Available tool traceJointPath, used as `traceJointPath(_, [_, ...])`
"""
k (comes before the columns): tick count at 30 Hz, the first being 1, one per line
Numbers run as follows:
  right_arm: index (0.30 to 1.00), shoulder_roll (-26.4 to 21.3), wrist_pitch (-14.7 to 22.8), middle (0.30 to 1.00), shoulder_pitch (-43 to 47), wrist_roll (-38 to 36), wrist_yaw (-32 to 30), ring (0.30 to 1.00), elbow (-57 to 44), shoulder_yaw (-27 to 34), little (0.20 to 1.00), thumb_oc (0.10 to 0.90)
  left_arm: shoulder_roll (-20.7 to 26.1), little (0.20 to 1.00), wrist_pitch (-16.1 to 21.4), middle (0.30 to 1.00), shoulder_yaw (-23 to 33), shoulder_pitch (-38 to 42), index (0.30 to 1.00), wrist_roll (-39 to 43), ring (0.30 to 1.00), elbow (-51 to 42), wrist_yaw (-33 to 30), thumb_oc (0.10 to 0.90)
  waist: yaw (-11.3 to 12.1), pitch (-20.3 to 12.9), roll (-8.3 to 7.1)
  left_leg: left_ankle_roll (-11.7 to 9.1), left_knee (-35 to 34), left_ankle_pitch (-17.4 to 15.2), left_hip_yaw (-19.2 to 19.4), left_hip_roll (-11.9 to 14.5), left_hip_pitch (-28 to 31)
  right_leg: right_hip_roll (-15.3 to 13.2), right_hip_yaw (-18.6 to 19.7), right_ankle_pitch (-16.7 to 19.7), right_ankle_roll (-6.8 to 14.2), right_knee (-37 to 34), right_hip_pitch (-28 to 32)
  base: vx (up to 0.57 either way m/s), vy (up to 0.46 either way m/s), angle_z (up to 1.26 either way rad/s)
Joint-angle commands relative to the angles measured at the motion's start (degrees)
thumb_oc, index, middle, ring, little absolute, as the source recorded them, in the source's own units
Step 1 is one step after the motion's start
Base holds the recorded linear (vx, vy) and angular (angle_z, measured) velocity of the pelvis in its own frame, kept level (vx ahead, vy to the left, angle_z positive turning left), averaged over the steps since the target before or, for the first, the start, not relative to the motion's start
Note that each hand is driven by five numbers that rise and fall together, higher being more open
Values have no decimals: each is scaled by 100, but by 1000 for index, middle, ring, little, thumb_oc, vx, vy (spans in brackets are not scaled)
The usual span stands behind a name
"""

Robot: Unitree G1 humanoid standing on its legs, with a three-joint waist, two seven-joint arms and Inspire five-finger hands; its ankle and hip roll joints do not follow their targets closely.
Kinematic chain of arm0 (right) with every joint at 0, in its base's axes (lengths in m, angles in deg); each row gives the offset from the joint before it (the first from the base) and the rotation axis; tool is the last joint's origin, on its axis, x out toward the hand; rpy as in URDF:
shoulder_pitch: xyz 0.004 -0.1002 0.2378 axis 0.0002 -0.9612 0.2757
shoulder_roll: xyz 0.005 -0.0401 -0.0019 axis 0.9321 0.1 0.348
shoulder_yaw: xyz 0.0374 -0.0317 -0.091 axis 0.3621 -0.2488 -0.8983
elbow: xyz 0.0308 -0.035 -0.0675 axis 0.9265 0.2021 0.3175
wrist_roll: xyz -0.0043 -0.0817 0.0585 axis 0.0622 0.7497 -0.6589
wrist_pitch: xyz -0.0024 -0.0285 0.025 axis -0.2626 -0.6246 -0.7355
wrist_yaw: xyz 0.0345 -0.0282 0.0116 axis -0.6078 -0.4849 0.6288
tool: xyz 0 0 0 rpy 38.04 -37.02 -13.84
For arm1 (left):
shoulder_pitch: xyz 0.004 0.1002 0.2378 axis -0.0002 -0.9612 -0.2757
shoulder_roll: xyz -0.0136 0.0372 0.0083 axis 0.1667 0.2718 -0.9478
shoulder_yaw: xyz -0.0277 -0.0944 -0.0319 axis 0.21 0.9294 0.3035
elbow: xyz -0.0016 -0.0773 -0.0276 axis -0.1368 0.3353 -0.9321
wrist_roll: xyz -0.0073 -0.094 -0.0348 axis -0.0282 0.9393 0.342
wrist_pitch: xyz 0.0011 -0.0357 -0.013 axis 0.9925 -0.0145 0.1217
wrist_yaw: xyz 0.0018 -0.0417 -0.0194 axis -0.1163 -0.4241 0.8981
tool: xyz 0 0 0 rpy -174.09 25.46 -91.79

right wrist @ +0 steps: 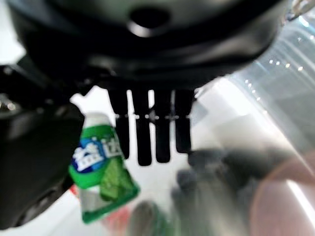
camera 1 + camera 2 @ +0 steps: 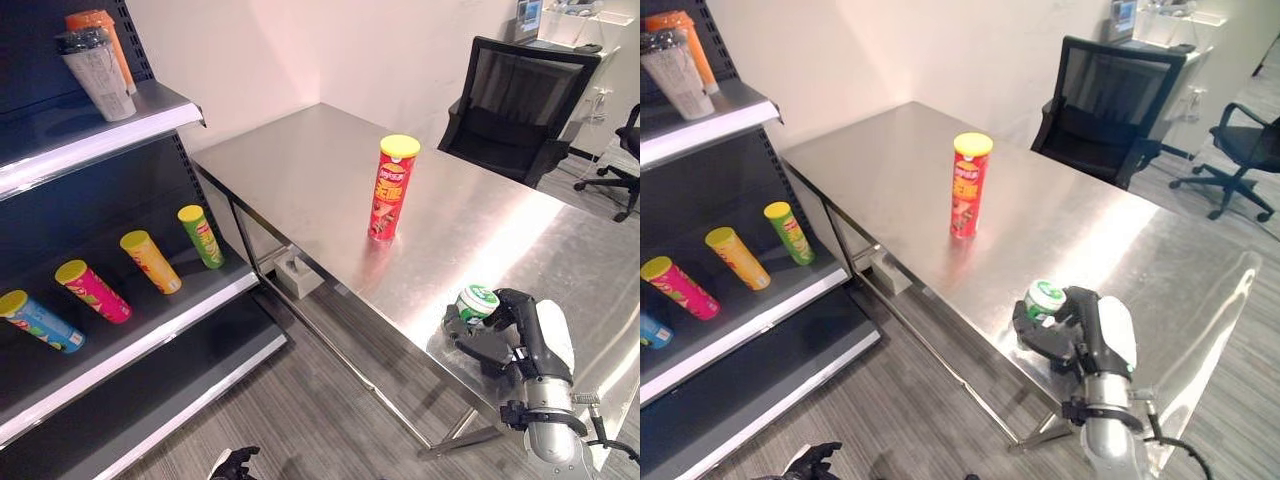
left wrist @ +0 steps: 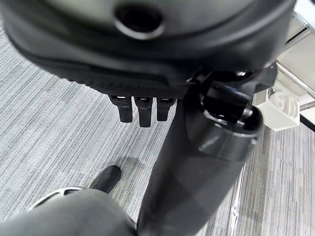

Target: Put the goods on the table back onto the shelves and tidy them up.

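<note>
The small green-and-white gum bottle [image 2: 478, 300] sits at the near edge of the steel tabletop [image 2: 300, 170], beside the right hand [image 2: 500, 340]. In the right wrist view the bottle [image 1: 101, 169] lies between the thumb and the row of fingers [image 1: 147, 132], which hang down straight beside it rather than wrapping it; the eye views show the thumb side close against the bottle, but whether it presses the bottle cannot be told. The right arm rises from the lower right, forearm nearly upright, the palm turned toward the bottle over the tabletop's front edge.

One tall red chip can [image 2: 393, 187] with a yellow lid stands upright near the middle of the tabletop, well apart from the bottle and the hand.

To the left stands the dark shelf unit [image 2: 60, 150]. On its middle shelf four chip cans stand upright in a row: a blue one [image 2: 40, 322], a pink one [image 2: 92, 291], an orange-yellow one [image 2: 150, 261] and a green one [image 2: 201, 236], each with a yellow lid. On the upper shelf two more containers stand: a grey-white one [image 2: 98, 72] and an orange one [image 2: 100, 20] behind it.

The left hand [image 2: 235, 464] hangs low over the grey floor [image 2: 300, 420]; its wrist view shows the fingers [image 3: 140, 109] straight and holding nothing.

A black office chair [image 2: 515, 105] stands behind the tabletop, and a small white box [image 2: 297, 272] rests on the floor under it.
</note>
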Motion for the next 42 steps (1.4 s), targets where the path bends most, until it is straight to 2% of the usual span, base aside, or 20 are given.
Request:
traceJointPath(1, [300, 112, 223, 300, 231, -162, -8, 300, -452, -19, 300, 400, 87, 900, 56, 900, 118, 420, 900, 89, 900, 96, -191, 800, 220, 78, -142, -77, 26, -1121, -217, -182, 718, 18, -289, 622, 216, 24, -709, 0, 0, 0])
traceJointPath(7, [300, 70, 172, 300, 216, -87, 24, 300, -553, 123, 300, 400, 82, 900, 32, 900, 177, 404, 900, 79, 900, 91, -170, 800, 233, 86, -145, -75, 26, -1121, -232, -175, 716, 23, -299, 609, 212, 24, -695, 0, 0, 0])
traceJointPath(11, [300, 86, 204, 300, 285, -291, 150, 300, -771, 330, 300, 400, 99, 900, 12, 900, 243, 401, 900, 77, 900, 76, -122, 800, 230, 64, -154, -81, 26, -1128, -236, -168, 711, 30, -312, 591, 214, 24, -696, 0, 0, 0])
traceJointPath(14, [300, 53, 366, 300, 502, -647, 203, 300, -1097, 775, 300, 400, 144, 900, 28, 900, 296, 395, 900, 97, 900, 32, -44, 800, 243, 26, -165, -84, 26, -1137, -247, -159, 713, 41, -315, 574, 212, 24, -680, 39, -8, 5])
traceJointPath(16, [300, -75, 548, 300, 952, -929, 64, 300, -1472, 1500, 300, 400, 189, 900, 60, 900, 332, 369, 900, 139, 900, -52, 78, 800, 268, -34, -178, -85, 26, -1162, -266, -148, 732, 57, -307, 540, 203, 24, -654, 70, -10, 11])
traceJointPath(18, [300, -102, 631, 300, 1200, -1206, 28, 300, -1593, 1840, 300, 400, 210, 900, 57, 900, 326, 347, 900, 175, 900, -107, 123, 800, 293, -61, -180, -82, 26, -1171, -283, -139, 739, 68, -308, 521, 195, 24, -633, 63, -11, 11])
traceJointPath(19, [300, -259, 739, 300, 1539, -1502, -74, 300, -1623, 2147, 300, 400, 248, 900, 52, 900, 282, 327, 900, 204, 900, -118, 181, 800, 331, -96, -197, -87, 26, -1181, -305, -132, 742, 78, -327, 503, 194, 24, -614, 47, -10, 3])
traceJointPath(23, [300, -641, 820, 300, 1947, -1699, -181, 300, -1570, 2330, 300, 400, 277, 900, 41, 900, 252, 323, 900, 285, 900, -96, 231, 800, 394, -129, -220, -100, 26, -1191, -340, -116, 752, 93, -351, 478, 188, 24, -599, 38, -4, 5])
traceJointPath(29, [300, -1391, 841, 300, 2740, -1857, -132, 300, -1416, 2068, 300, 400, 374, 900, 33, 900, 190, 296, 900, 411, 900, -149, 218, 800, 600, -198, -309, -144, 26, -1199, -394, -74, 786, 102, -452, 398, 167, 24, -495, 38, -20, 9])
traceJointPath(37, [300, -1710, 912, 300, 3317, -2223, -81, 300, -1206, 1707, 300, 400, 411, 900, 6, 900, 166, 246, 900, 574, 900, -169, 212, 800, 752, -216, -359, -195, 26, -1173, -569, -20, 832, 126, -529, 273, 120, 24, -367, 36, -37, 20])
traceJointPath(42, [300, -2022, 930, 300, 3903, -2535, 31, 300, -1092, 1269, 300, 400, 435, 900, -19, 900, 162, 203, 900, 743, 900, -194, 172, 800, 922, -230, -433, -249, 33, -1122, -724, 36, 844, 175, -594, 169, 36, 24, -276, 32, -60, 26])
